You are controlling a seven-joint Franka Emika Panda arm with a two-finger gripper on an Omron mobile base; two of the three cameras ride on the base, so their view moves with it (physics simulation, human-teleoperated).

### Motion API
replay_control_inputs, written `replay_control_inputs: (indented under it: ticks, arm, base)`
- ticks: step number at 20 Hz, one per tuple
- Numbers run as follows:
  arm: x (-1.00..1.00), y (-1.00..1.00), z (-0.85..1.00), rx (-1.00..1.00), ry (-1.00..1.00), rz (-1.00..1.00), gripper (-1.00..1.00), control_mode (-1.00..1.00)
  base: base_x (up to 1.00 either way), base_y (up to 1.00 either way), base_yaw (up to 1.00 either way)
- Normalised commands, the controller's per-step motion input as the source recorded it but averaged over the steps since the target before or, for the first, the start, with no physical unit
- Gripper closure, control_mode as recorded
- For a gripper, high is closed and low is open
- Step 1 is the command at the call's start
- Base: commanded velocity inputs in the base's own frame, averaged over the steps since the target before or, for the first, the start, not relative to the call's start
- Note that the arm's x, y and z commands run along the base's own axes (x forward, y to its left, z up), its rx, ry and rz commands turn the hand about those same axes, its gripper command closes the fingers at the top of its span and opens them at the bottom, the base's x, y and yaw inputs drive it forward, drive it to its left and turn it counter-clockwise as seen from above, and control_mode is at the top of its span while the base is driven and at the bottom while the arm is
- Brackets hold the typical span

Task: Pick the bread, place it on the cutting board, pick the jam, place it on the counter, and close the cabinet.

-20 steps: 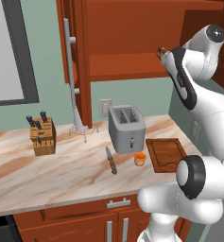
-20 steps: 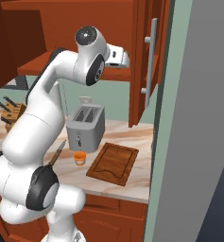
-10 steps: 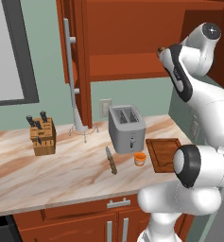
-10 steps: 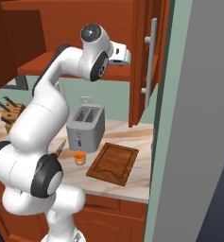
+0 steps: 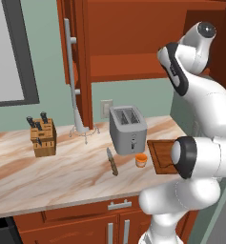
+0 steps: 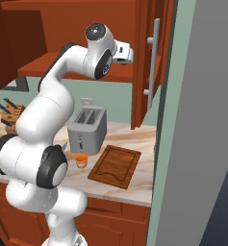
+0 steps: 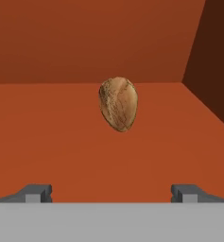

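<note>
Two cameras sit behind the arm, one left, one right, looking forward and down. Both see the same counter [image 5: 62,174], toaster [image 6: 88,129] and cabinet [image 5: 133,33]. The hand camera looks close into the cabinet at the bread [image 7: 118,104].

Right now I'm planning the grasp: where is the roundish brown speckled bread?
In the hand view, the roundish brown speckled bread lies on the reddish-brown cabinet shelf, ahead of the open gripper, well away from the shelf's right wall.

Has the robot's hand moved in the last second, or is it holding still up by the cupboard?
Yes. In the right base view the hand has crept right, closer to the cupboard door's silver handle, its fingers wide open.
</note>
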Motion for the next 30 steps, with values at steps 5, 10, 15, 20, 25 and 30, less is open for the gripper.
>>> replay_control_inputs:
  ticks: [5, 10, 15, 20, 25, 30]
  arm:
    - [0.27, -0.03, 0.0, 0.0, 0.0, 0.0, -1.0, -1.0]
    - [0.28, -0.07, 0.0, 0.0, 0.0, 0.0, -1.0, -1.0]
    - [0.28, -0.07, 0.0, 0.0, 0.0, 0.0, -1.0, -1.0]
    - [0.21, -0.01, 0.0, 0.0, 0.0, 0.0, -1.0, -1.0]
    - [0.21, 0.0, 0.0, 0.0, 0.0, 0.0, -1.0, -1.0]
    - [0.21, 0.0, 0.0, 0.0, 0.0, 0.0, -1.0, -1.0]
  base:
    - [0.0, 0.0, 0.0]
    - [0.0, 0.0, 0.0]
    - [0.0, 0.0, 0.0]
    - [0.0, 0.0, 0.0]
    - [0.0, 0.0, 0.0]
    - [0.0, 0.0, 0.0]
